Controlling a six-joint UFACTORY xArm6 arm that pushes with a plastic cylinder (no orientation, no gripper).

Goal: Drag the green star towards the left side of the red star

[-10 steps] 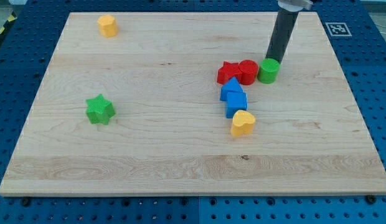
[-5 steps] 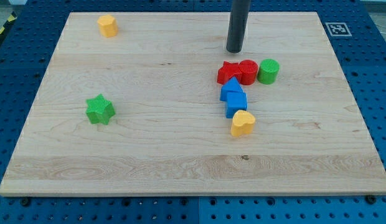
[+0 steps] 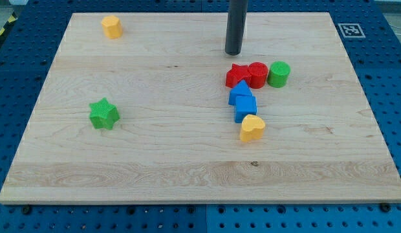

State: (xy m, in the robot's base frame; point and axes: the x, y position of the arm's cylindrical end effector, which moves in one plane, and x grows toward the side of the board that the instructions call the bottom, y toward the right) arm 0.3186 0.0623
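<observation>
Green star (image 3: pixel 104 114) at view's left, red star (image 3: pixel 237 75) well apart, my tip (image 3: pixel 233 52) just beyond it, no hand visible

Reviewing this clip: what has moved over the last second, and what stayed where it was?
Only my tip moved: it left the green cylinder and slid toward the view's left and slightly up, and is now just beyond the red star, touching no block. All blocks stayed put: the green star far to the view's left, the red cylinder, the two blue blocks, the yellow heart and the yellow block.
</observation>
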